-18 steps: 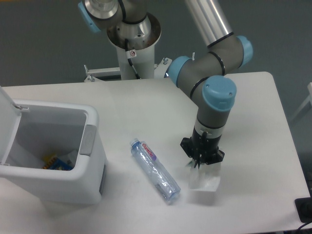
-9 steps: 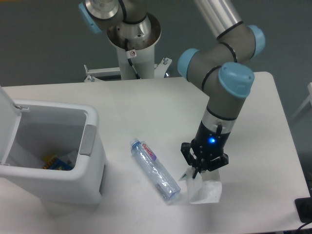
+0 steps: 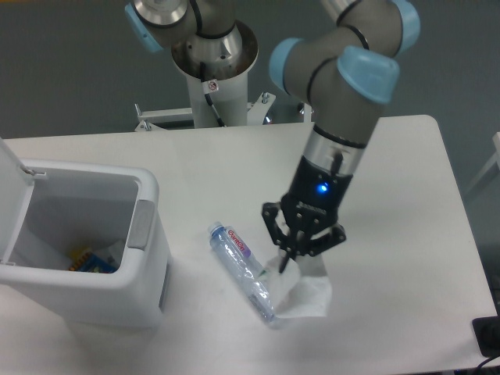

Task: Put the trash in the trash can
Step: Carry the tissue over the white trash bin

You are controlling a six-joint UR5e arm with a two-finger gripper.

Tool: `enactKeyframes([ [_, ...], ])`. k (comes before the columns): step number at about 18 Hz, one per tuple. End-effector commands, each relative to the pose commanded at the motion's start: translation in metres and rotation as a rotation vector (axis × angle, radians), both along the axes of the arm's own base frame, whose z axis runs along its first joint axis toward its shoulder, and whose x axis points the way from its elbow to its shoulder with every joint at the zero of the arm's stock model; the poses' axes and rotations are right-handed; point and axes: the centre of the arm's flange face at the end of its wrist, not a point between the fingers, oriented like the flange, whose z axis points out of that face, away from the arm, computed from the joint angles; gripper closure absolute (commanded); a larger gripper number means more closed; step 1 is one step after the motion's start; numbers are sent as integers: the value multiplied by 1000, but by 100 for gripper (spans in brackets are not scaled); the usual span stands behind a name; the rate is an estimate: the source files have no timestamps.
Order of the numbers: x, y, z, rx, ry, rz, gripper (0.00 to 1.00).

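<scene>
The clear plastic bottle (image 3: 242, 267) with a blue cap and red-and-white label lies on its side on the white table, just right of the trash can (image 3: 148, 266). My gripper (image 3: 283, 264) is tilted, high above the table near the bottle's lower end, and is shut on the crumpled translucent white wrapper (image 3: 305, 294), which hangs from the fingertips and overlaps the bottle's base. The trash can is a white bin at the left with a grey panel (image 3: 141, 223) on its right rim and its lid (image 3: 11, 187) swung open.
A yellow-and-blue item (image 3: 91, 261) lies at the bottom of the bin. The arm's base column (image 3: 211, 70) stands at the table's back edge. A dark object (image 3: 489, 336) sits at the table's front right corner.
The gripper closed on the wrapper and has carried it up and to the left, from right of the bottle to over the bottle's lower end. The bottle has not moved.
</scene>
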Motion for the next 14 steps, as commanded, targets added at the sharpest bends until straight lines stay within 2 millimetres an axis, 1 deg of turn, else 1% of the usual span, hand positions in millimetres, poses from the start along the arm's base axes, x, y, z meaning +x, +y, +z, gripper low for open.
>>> enactKeyframes([
  [2, 20, 4, 18, 16, 0, -3, 100],
  [3, 41, 6, 37, 35, 7, -12, 100],
  [4, 53, 6, 48, 45, 11, -17, 100],
  [7, 99, 6, 73, 70, 39, -65, 100],
  [8, 114, 9, 75, 72, 38, -85, 100],
  [9, 141, 10, 83, 79, 51, -119, 100],
  [10, 157, 10, 87, 84, 58, -141, 100],
  [11, 170, 9, 93, 91, 63, -157, 100],
  [14, 201, 16, 86, 82, 65, -213, 100],
])
